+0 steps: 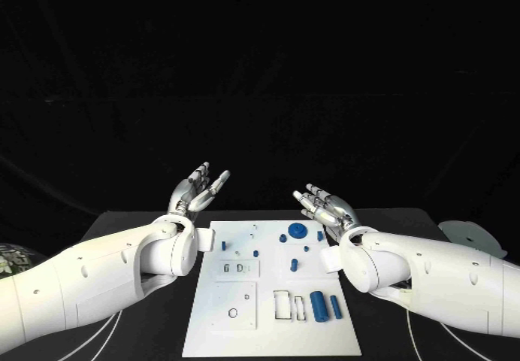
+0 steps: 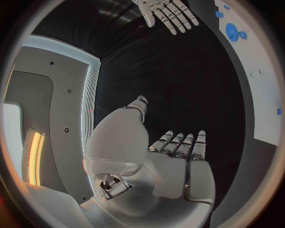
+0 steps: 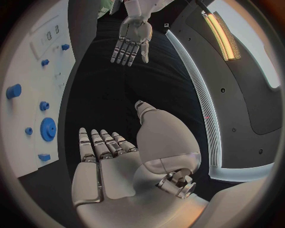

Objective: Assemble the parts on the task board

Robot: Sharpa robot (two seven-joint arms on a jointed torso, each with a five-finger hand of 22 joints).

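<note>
The white task board (image 1: 271, 316) lies in the middle of the black table. On it I see a blue gear (image 1: 297, 230), small blue pegs (image 1: 282, 238) near its far edge, and two blue cylinders (image 1: 318, 305) lying near its right side. My left hand (image 1: 199, 191) is raised above the board's far left corner, fingers straight and apart, holding nothing. My right hand (image 1: 326, 207) hovers above the far right corner, also spread and empty. The right wrist view shows the board (image 3: 35, 80), the gear (image 3: 48, 128) and my left hand (image 3: 132, 42). The left wrist view shows my right hand (image 2: 166, 13) and the board (image 2: 258, 71).
Black table (image 1: 141, 226) stretches on both sides of the board. A pale rounded object (image 1: 471, 235) sits at the table's far right edge. White cables (image 1: 103, 335) run along the table near the front on both sides.
</note>
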